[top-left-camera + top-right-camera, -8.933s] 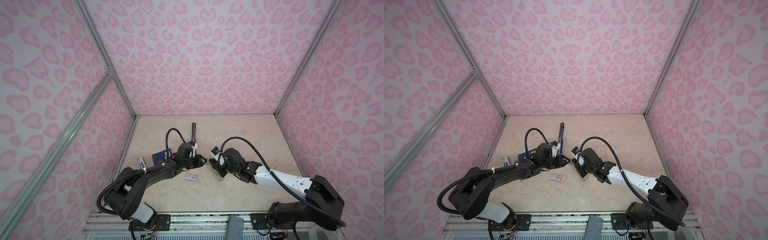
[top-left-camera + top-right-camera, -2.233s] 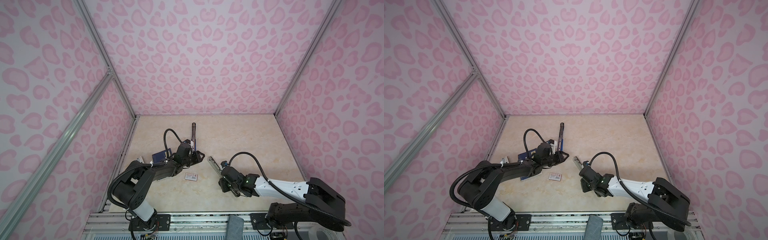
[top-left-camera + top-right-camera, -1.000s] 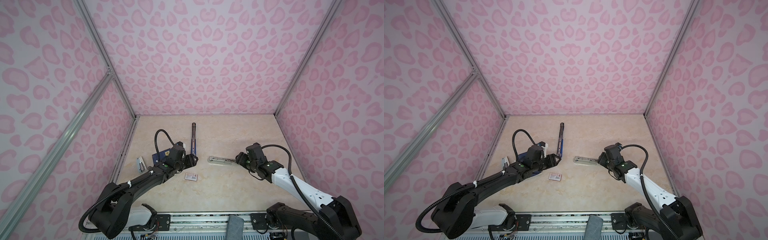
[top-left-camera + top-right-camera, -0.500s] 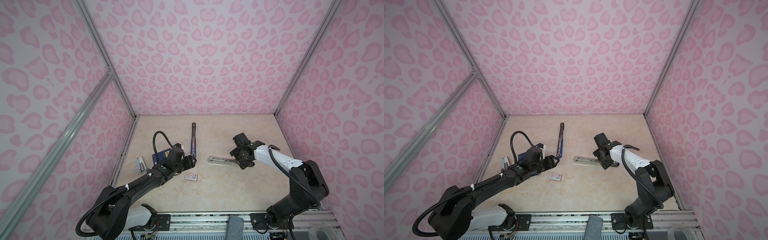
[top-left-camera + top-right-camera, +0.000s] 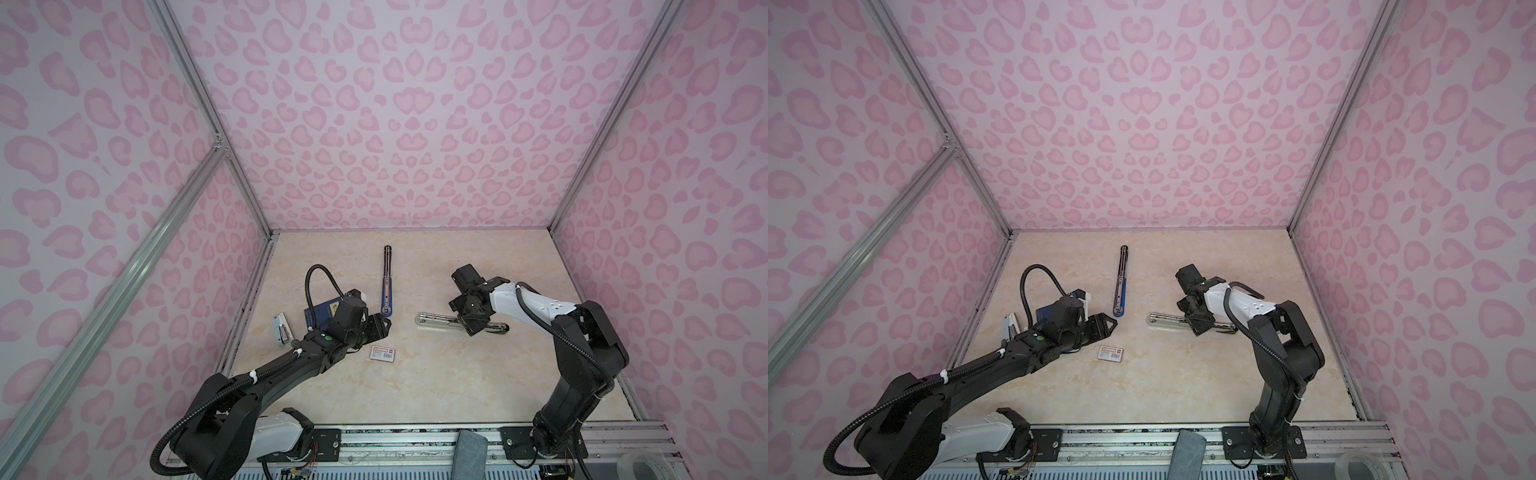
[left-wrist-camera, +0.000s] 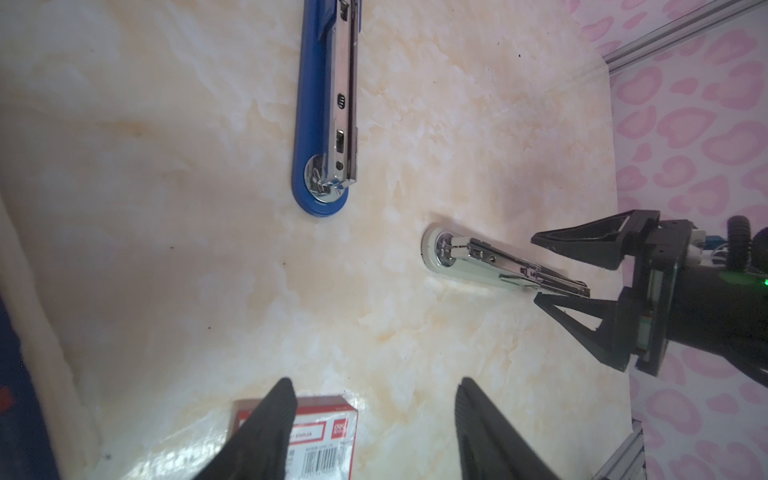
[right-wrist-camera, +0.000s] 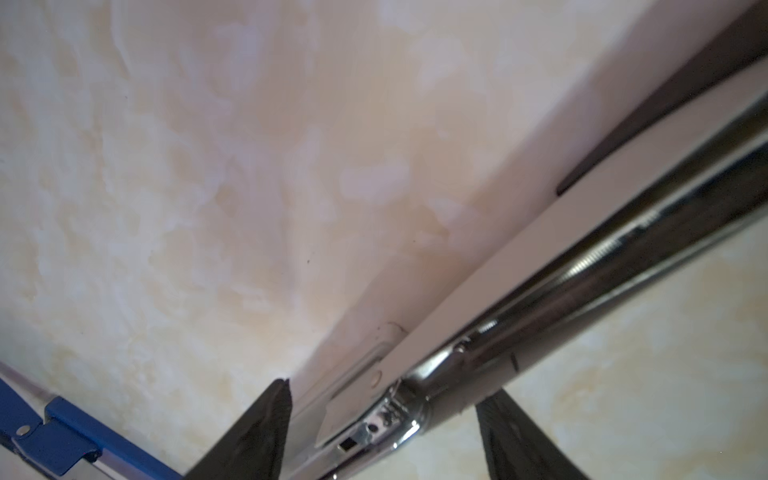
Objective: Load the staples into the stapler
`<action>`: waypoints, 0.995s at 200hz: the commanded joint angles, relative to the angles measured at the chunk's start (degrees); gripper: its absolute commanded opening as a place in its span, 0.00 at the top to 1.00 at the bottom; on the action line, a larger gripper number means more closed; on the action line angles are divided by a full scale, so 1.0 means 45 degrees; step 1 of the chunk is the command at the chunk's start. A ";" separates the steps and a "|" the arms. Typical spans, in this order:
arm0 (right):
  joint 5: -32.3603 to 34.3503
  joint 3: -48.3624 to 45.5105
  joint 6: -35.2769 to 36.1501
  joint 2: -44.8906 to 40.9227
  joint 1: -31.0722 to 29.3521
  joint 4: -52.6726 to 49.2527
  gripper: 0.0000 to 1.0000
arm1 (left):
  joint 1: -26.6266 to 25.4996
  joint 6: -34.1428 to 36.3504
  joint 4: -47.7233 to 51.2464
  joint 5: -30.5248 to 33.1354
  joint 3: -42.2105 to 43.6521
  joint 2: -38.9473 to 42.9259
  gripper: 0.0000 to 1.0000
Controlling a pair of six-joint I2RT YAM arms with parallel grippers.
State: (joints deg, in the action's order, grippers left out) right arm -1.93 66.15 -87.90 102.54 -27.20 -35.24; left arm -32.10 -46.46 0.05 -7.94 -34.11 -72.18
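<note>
A white stapler (image 5: 436, 320) lies flat on the table, its chrome magazine (image 7: 540, 299) facing up. My right gripper (image 5: 473, 328) stands open astride its right half, one finger on each side with a gap. The staples' white box with a red label (image 5: 382, 353) lies closed on the table. My left gripper (image 6: 374, 380) hovers open just above and behind the box, one fingertip (image 6: 274, 407) over its edge. A small pale stapler lies by the left wall. Both top views show the box (image 5: 1110, 353) and both grippers (image 5: 1111, 324) (image 5: 1200, 326).
A blue stapler (image 5: 386, 286) lies opened out flat, running towards the back wall; its end is close to my left gripper. A dark blue booklet (image 5: 320, 316) lies under my left wrist. Patterned walls close in the left, back and right sides.
Over the last second my right gripper turned and came down astride the white stapler, its jaws narrowing slightly. My left arm has moved back to the left.
</note>
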 commanded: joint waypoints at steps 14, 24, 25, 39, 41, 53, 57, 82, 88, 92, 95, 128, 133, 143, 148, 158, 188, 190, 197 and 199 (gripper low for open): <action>-0.0069 0.0342 -0.0093 0.0840 0.0028 0.0140 0.32 | -0.0006 0.0012 -0.0148 0.0124 0.0060 -0.0024 0.36; -0.0235 0.0394 0.0040 0.1060 0.0028 0.0352 0.36 | 0.0004 0.0011 -0.0128 0.0156 0.0104 -0.0034 0.36; -0.0235 0.0406 0.0050 0.1080 0.0029 0.0372 0.36 | 0.0004 0.0011 -0.0129 0.0160 0.0101 -0.0034 0.36; -0.0389 0.0571 0.0332 0.1354 -0.0022 0.0534 0.43 | 0.0004 0.0011 -0.0101 0.0187 0.0119 -0.0050 0.37; -0.0395 0.0597 0.0362 0.1378 -0.0037 0.0549 0.44 | 0.0004 0.0011 -0.0108 0.0189 0.0133 -0.0052 0.37; -0.0344 0.0788 0.0664 0.1497 -0.0048 0.0588 0.52 | 0.0004 0.0011 -0.0110 0.0219 0.0155 -0.0034 0.37; -0.0316 0.0844 0.0766 0.1524 -0.0062 0.0606 0.54 | 0.0004 0.0011 -0.0095 0.0232 0.0157 -0.0030 0.37; -0.0212 0.1378 0.1608 0.1893 -0.0037 0.0493 0.67 | 0.0004 0.0050 -0.0008 0.0325 0.0197 0.0102 0.37; -0.0215 0.1590 0.1938 0.2079 -0.0049 0.0429 0.69 | 0.0004 0.0068 0.0035 0.0354 0.0179 0.0124 0.37; -0.0215 0.1797 0.2178 0.2213 -0.0044 0.0292 0.70 | 0.0004 0.0070 0.0063 0.0369 0.0177 0.0156 0.37; -0.0215 0.1984 0.2378 0.2374 -0.0027 0.0195 0.71 | 0.0018 0.0097 0.0083 0.0365 0.0177 0.0190 0.37; -0.0233 0.5051 0.5359 0.4483 0.0001 -0.1678 0.76 | 0.0138 0.0187 0.0373 0.0454 0.0196 0.0516 0.37; -0.0146 0.5523 0.5817 0.4839 -0.0021 -0.2028 0.77 | 0.0157 0.0205 0.0433 0.0486 0.0197 0.0564 0.37; -0.0062 0.6595 0.6829 0.5545 -0.0081 -0.2560 0.78 | 0.0199 0.0236 0.0541 0.0522 0.0216 0.0682 0.37; 0.0017 0.6965 0.7123 0.5782 -0.0113 -0.2808 0.78 | 0.0227 0.0245 0.0599 0.0544 0.0232 0.0746 0.37; 0.0229 0.7797 0.7918 0.6283 -0.0192 -0.3164 0.79 | 0.0276 0.0275 0.0742 0.0572 0.0255 0.0877 0.37; 0.0874 1.0442 1.0274 0.7836 -0.0477 -0.4359 0.79 | 0.0428 0.0354 0.1187 0.0727 0.0352 0.1339 0.37; 0.0971 1.0633 1.0450 0.7935 -0.0493 -0.4469 0.79 | 0.0442 0.0361 0.1206 0.0735 0.0358 0.1374 0.37; 0.1233 1.1245 1.0869 0.8276 -0.0532 -0.4837 0.79 | 0.0470 0.0373 0.1326 0.0750 0.0372 0.1476 0.37; 0.1275 1.1396 1.1010 0.8353 -0.0546 -0.4906 0.79 | 0.0482 0.0380 0.1343 0.0760 0.0372 0.1501 0.37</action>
State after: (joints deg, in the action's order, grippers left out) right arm -1.21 110.83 -50.54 134.30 -28.91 -50.04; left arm -30.41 -45.52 3.97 -5.67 -32.75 -66.74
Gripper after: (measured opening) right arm 0.283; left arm 0.629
